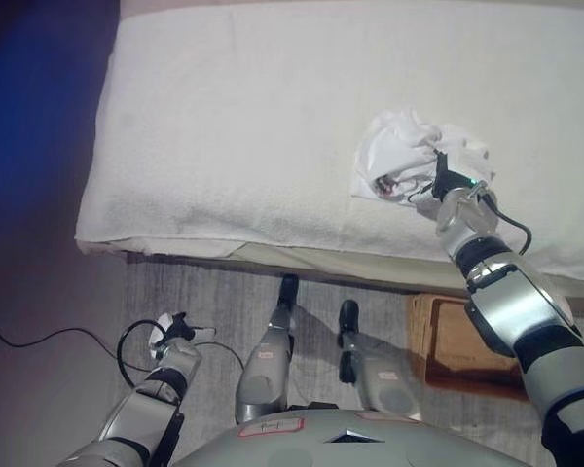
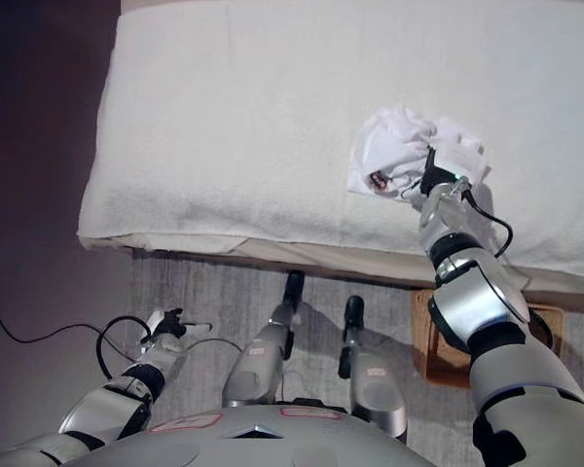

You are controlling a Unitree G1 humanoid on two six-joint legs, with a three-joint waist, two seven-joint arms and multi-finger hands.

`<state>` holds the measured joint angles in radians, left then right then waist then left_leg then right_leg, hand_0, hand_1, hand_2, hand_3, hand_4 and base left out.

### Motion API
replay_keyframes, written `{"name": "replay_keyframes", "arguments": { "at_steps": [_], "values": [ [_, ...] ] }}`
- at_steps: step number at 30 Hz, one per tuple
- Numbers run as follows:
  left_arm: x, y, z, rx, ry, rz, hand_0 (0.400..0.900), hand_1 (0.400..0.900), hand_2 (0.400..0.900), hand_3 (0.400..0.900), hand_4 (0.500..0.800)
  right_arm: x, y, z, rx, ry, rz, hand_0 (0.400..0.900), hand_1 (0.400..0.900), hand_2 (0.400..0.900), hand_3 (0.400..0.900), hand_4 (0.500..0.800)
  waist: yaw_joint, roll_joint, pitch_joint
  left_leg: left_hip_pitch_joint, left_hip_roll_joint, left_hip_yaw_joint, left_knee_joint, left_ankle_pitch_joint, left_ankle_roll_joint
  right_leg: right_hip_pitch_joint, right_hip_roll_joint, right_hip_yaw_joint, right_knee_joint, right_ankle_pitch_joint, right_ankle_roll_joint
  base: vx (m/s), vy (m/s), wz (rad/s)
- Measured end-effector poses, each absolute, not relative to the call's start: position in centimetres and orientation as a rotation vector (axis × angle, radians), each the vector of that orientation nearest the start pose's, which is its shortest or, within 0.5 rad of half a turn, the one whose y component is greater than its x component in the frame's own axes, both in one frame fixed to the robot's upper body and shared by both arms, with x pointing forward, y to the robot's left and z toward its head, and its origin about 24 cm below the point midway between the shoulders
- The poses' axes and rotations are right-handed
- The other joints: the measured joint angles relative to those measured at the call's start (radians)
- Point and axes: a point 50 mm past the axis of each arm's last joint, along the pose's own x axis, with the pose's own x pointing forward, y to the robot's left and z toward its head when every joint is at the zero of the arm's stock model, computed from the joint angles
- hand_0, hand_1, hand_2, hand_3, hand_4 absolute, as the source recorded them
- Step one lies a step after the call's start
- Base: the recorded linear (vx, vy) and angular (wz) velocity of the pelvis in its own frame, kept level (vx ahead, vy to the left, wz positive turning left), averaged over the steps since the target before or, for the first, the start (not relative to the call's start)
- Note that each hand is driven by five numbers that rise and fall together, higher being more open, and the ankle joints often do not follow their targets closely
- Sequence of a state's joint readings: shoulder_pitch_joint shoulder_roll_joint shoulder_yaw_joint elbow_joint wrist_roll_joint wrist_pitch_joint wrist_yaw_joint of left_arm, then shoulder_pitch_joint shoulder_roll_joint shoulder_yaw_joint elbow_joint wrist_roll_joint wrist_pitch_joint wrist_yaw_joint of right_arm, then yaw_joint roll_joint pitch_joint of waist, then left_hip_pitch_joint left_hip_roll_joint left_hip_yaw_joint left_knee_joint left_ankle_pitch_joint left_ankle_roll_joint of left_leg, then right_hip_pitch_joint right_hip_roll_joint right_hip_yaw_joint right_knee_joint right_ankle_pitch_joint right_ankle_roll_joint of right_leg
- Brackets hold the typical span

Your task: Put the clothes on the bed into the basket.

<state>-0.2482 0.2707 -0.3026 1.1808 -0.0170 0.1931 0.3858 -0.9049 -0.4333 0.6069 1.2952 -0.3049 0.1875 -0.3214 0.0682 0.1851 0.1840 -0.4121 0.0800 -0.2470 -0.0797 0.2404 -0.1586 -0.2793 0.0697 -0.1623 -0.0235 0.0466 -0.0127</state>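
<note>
A crumpled white garment (image 1: 409,156) lies on the right part of the bed (image 1: 273,117), near its front edge, with a small dark-red patch at its lower left. My right hand (image 1: 451,185) is moving, open, at the garment's lower right part, touching the cloth. A brown basket (image 1: 457,341) sits on the floor in front of the bed, below my right forearm and partly hidden by it. My left hand (image 1: 175,333) hangs low at the lower left over the floor, open with relaxed fingers and holding nothing.
The bed has a white textured cover and fills the upper part of the view; its front edge (image 1: 273,248) runs across the middle. Grey carpet (image 1: 214,292) lies in front of it. A dark floor strip (image 1: 29,292) runs along the left.
</note>
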Motion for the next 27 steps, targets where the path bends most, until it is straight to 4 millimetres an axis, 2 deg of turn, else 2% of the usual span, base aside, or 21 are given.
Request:
{"name": "replay_keyframes", "arguments": {
  "at_steps": [1,5,11,15,19,21,24,27],
  "values": [
    [19.1,24.3,-12.1,0.675,1.019,0.274,0.900,0.900,0.900,0.900,0.800,37.4,-24.7,6.2,-1.289,0.395,-0.231,0.400,0.400,0.400,0.400,0.500,-0.001,0.005,0.005,-0.007,0.001,0.001,0.000,0.003,-0.002,-0.008,0.000,0.001,0.002,-0.001,0.001,0.00,0.026,-0.11],
    [21.2,24.1,-10.9,0.687,0.956,0.295,0.900,0.900,0.900,0.900,0.800,37.9,-24.6,7.1,-1.290,0.359,-0.257,0.400,0.400,0.400,0.400,0.500,-0.001,0.018,0.013,-0.034,0.007,0.008,0.000,0.013,-0.013,-0.050,0.003,0.009,0.026,-0.005,0.003,0.02,0.008,-0.10],
    [21.3,24.0,-10.9,0.674,0.958,0.302,0.900,0.900,0.900,0.900,0.800,37.9,-24.4,7.2,-1.284,0.350,-0.257,0.400,0.400,0.400,0.400,0.500,-0.010,0.018,0.013,-0.036,0.012,0.032,-0.001,0.002,-0.023,-0.067,-0.002,0.023,0.040,-0.008,-0.002,0.03,-0.004,-0.07],
    [21.4,24.0,-10.8,0.670,0.956,0.306,0.900,0.900,0.900,0.900,0.800,37.5,-24.2,6.3,-1.262,0.361,-0.241,0.400,0.400,0.400,0.400,0.500,-0.014,0.017,0.013,-0.029,0.010,0.034,-0.001,-0.002,-0.011,-0.064,-0.006,0.025,0.049,-0.005,-0.006,0.03,-0.008,-0.06],
    [21.0,24.0,-11.1,0.663,0.971,0.309,0.900,0.900,0.900,0.900,0.800,35.7,-24.1,3.3,-1.217,0.399,-0.194,0.400,0.400,0.400,0.400,0.500,-0.017,0.015,0.015,0.030,0.001,0.049,0.000,0.001,-0.007,-0.002,-0.015,0.028,0.049,-0.012,0.004,0.04,0.004,-0.14],
    [20.6,24.3,-11.2,0.651,0.986,0.325,0.900,0.900,0.900,0.900,0.800,34.9,-24.0,2.0,-1.185,0.433,-0.177,0.400,0.400,0.400,0.400,0.500,-0.034,0.011,0.017,0.064,-0.002,0.061,-0.001,-0.003,-0.003,0.033,-0.019,0.034,0.042,-0.018,0.008,0.05,0.034,-0.28],
    [19.4,24.6,-11.8,0.644,1.035,0.334,0.900,0.900,0.900,0.900,0.800,33.1,-24.4,-0.2,-1.128,0.484,-0.162,0.400,0.400,0.400,0.400,0.500,-0.060,-0.007,0.023,0.137,-0.004,0.095,-0.001,-0.038,0.024,0.105,-0.024,0.060,0.021,-0.019,0.009,0.00,0.035,-0.34],
    [18.3,24.7,-12.3,0.643,1.080,0.324,0.900,0.900,0.900,0.900,0.800,31.0,-26.0,-2.1,-1.065,0.582,-0.200,0.400,0.400,0.400,0.400,0.500,-0.095,-0.040,0.017,0.198,-0.012,0.138,-0.002,-0.071,0.050,0.162,-0.039,0.093,-0.005,-0.013,0.014,-0.02,0.032,-0.47]
  ]
}}
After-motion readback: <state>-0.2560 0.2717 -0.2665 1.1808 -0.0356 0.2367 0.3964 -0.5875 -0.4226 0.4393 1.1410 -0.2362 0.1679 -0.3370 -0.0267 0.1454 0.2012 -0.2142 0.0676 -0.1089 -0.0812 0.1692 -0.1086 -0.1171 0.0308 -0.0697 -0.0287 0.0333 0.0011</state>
